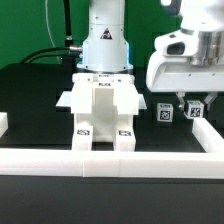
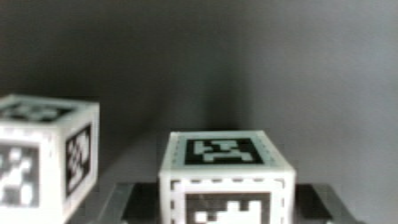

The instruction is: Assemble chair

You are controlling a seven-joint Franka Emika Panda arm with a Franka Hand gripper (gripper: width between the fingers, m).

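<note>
The claw (image 1: 193, 100) is hanging directly over a small tagged chair part (image 1: 196, 113), which is standing on the black tabletop (image 1: 35, 90) at three o'clock from the half-built chair (image 1: 105, 105) in the exterior view. Its jaws are flanking the part and pinching it. A twin part (image 1: 165, 112) is sitting at its nine o'clock.

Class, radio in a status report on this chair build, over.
Claw low around small tagged block, grip confirmed. Chair part-built, untouched. Second block beside it, apart: mind it.
</note>
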